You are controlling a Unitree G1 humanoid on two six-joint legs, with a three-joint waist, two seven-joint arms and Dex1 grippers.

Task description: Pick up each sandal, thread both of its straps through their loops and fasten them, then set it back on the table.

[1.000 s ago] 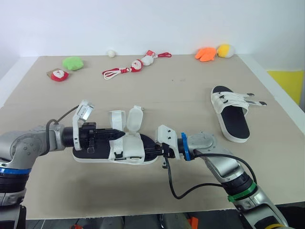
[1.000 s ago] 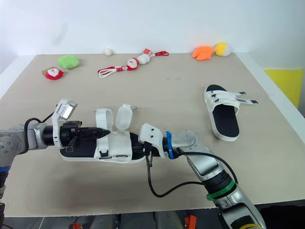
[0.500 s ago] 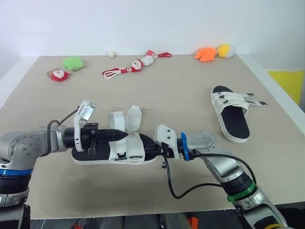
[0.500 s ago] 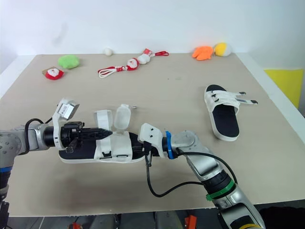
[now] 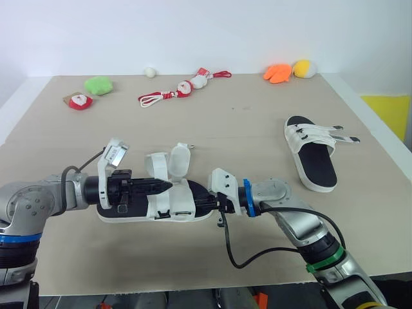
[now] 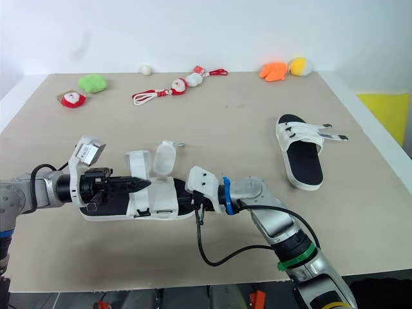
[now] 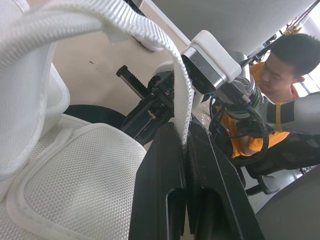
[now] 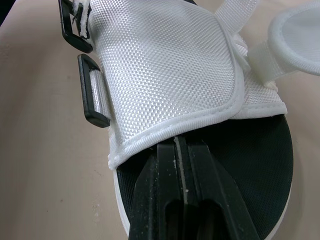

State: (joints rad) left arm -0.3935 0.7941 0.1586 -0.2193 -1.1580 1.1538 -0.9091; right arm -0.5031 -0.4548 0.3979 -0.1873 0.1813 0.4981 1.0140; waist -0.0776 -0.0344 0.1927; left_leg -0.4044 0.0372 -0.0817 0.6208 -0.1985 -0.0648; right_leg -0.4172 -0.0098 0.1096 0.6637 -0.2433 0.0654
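**L gripper creeps in w/ strap: threading not yet begun**

Over the last sec our L gripper (image 5: 166,185) has inched across the near sandal (image 5: 179,197) toward the front table edge. It brought the pinched strap (image 7: 175,65) w/ it, so that strap now arches a bit lower over the white upper. The sandal itself hasn't shifted. It lies front-centre on the table (image 5: 257,116), btwn our two grippers; we can't tell if it's lifted at all.

L jaws are clamped on the strap webbing. R jaws are pressed together, tips tucked under the hem of the upper over the black footbed; we can't tell if they nip anything.

We reckon this is early in step one. The second strap (image 5: 182,158) stands up loose, and both black loops (image 8: 93,93) on the sandal's near side are empty. The far sandal (image 5: 312,154), off to the R, still has both straps loose.

Room & edges:
- The front table edge is near, and the R arm's cable (image 5: 257,254) sags just above it, so we have little slack to pull toward us.
- There's bare tabletop behind the sandal and btwn the two sandals, which is the best place to swing the strap.
- The toys (image 5: 177,90) along the back are well apart, no issue.
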